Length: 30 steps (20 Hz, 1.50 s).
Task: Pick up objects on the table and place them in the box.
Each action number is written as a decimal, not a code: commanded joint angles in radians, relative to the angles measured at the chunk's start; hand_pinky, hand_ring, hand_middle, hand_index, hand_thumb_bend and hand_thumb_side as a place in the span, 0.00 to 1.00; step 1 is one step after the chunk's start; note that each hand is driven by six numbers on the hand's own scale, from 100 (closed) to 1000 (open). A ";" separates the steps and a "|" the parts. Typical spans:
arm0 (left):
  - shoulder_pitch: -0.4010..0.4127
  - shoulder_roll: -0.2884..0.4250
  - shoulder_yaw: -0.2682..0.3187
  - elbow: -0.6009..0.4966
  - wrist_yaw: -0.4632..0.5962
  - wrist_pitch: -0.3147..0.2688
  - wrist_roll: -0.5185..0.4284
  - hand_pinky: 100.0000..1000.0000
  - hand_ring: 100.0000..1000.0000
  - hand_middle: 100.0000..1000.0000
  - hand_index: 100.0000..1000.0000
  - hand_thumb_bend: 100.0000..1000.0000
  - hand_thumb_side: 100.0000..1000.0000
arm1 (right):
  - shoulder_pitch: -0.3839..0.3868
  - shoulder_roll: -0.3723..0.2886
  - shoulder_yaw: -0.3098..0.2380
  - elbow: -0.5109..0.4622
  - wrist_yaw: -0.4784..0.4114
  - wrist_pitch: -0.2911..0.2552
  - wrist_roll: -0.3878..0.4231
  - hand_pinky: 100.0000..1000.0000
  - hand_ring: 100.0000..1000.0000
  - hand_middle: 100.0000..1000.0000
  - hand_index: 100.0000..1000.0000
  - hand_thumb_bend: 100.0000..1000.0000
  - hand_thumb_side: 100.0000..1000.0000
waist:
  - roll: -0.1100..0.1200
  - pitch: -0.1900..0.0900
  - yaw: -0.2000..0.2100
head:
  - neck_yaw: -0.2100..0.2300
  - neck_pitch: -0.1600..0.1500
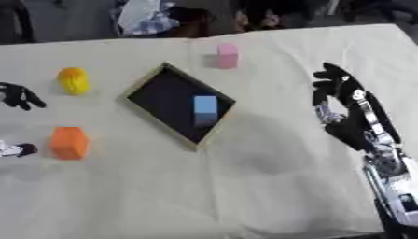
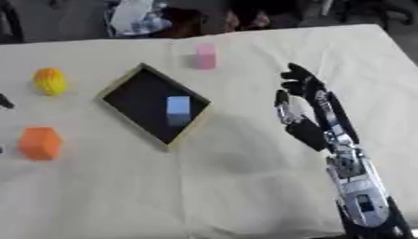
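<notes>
1. Left eye view: right hand (image 1: 347,109) hovering, fingers spread, holding nothing.
2. Box (image 1: 143,91) lying to its left, blue block (image 1: 205,108) inside.
3. Pink block (image 1: 227,56), ahead-left.

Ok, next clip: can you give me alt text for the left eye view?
A shallow dark tray box sits askew mid-table holding a light blue block. Outside it lie a pink block beyond, a yellow object and an orange block to its left. The robot's right hand hovers open to the box's right; its left hand shows at the left edge.
</notes>
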State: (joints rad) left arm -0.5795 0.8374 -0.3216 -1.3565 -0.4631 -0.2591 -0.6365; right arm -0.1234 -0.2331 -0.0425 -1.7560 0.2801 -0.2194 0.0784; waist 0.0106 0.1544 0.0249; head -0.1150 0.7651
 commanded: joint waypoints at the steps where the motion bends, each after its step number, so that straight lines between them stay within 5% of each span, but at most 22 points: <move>1: -0.034 0.004 -0.006 0.024 -0.033 -0.018 -0.016 0.81 0.77 0.78 0.85 0.47 0.19 | -0.010 -0.016 -0.002 -0.009 -0.005 -0.002 0.002 0.81 0.79 0.79 0.95 0.00 0.50 | 0.011 -0.029 -0.001 | 0.002 0.005; 13: -0.099 -0.102 -0.023 0.126 -0.170 -0.040 0.067 0.80 0.76 0.77 0.85 0.45 0.18 | -0.008 -0.012 -0.002 -0.008 -0.008 -0.003 0.004 0.81 0.79 0.79 0.95 0.00 0.49 | 0.006 -0.032 -0.004 | 0.003 0.005; 24: -0.102 -0.146 -0.028 0.175 -0.172 -0.060 0.058 0.78 0.72 0.72 0.80 0.39 0.16 | -0.009 -0.008 -0.001 -0.007 -0.010 -0.004 0.007 0.81 0.79 0.79 0.95 0.00 0.49 | 0.006 -0.029 -0.009 | 0.000 0.005; 30: -0.100 -0.149 -0.029 0.183 -0.160 -0.065 0.029 0.72 0.60 0.60 0.71 0.33 0.11 | -0.009 -0.007 -0.002 -0.006 -0.011 -0.003 0.007 0.81 0.79 0.79 0.95 0.00 0.49 | 0.006 -0.029 -0.011 | 0.000 0.005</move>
State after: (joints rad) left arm -0.6630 0.6672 -0.3570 -1.1686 -0.6275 -0.3234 -0.5999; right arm -0.1232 -0.2320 -0.0421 -1.7510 0.2716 -0.2211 0.0824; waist 0.0106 0.1494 0.0142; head -0.1153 0.7651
